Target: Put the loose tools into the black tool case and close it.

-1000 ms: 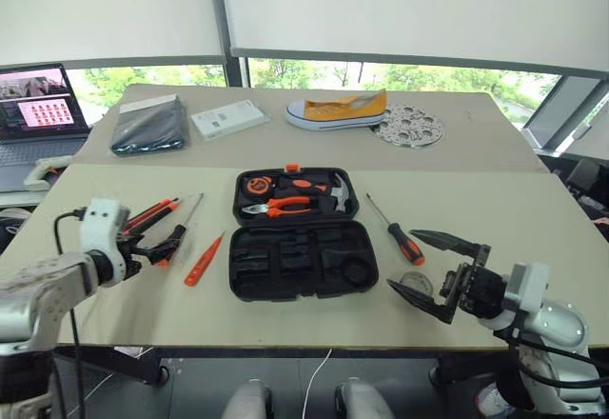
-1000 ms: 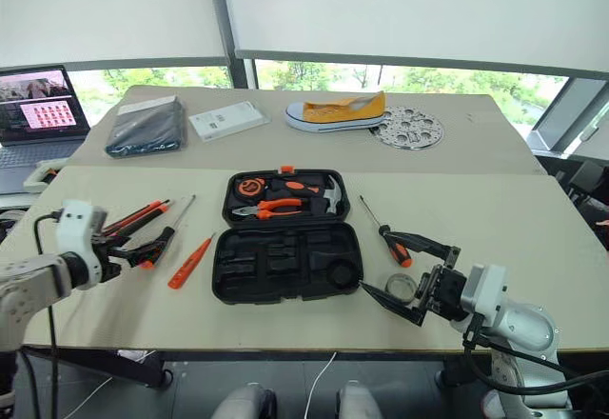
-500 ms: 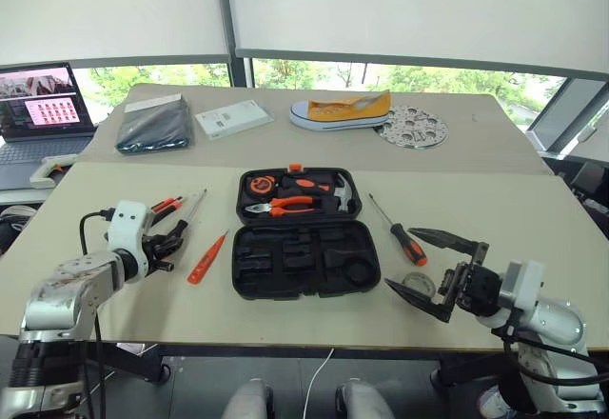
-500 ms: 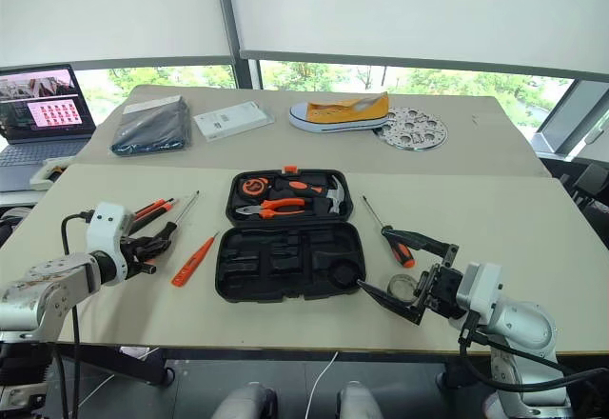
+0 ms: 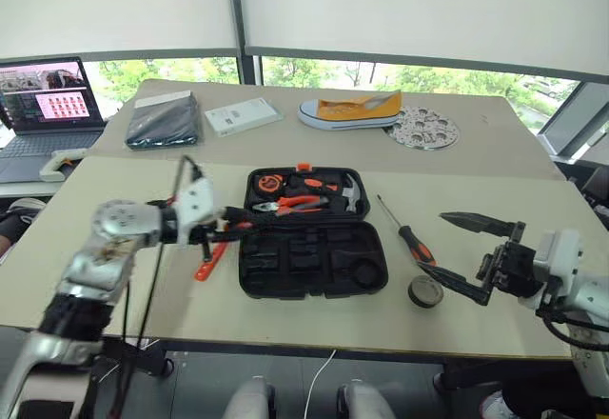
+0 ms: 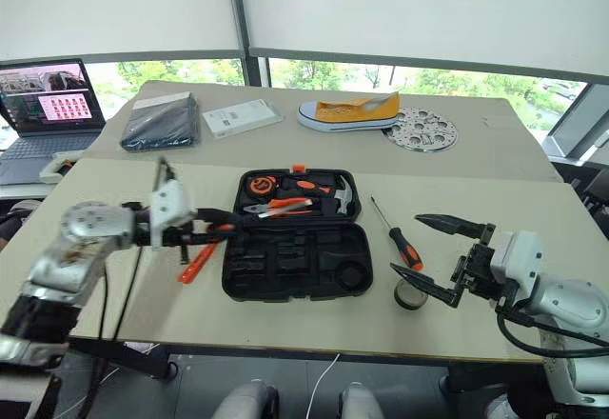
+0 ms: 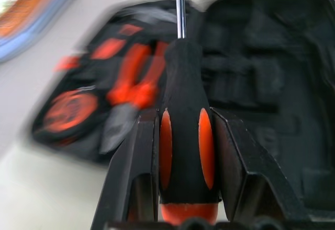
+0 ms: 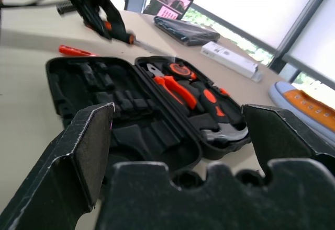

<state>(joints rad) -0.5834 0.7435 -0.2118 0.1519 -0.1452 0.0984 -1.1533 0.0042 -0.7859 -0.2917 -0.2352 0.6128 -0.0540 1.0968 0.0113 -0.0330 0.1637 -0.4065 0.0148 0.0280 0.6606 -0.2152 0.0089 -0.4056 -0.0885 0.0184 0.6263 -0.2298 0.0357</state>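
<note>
Beige tabletop [image 5: 114,295], matte, windows behind. Black tool case [image 5: 311,259] lies open mid-table near the front edge, textured shell, moulded slots, pliers and hammer in the far half. Left gripper [image 7: 183,136] clamps an orange-and-black screwdriver [image 7: 181,151] by its handle, shaft aimed over the case. Right gripper [image 5: 476,252] spread wide, empty, near the right front edge. Black tape roll [image 5: 425,291] and another screwdriver [image 5: 404,233] lie just beside the case; orange tester [image 5: 206,260] on its left.
</note>
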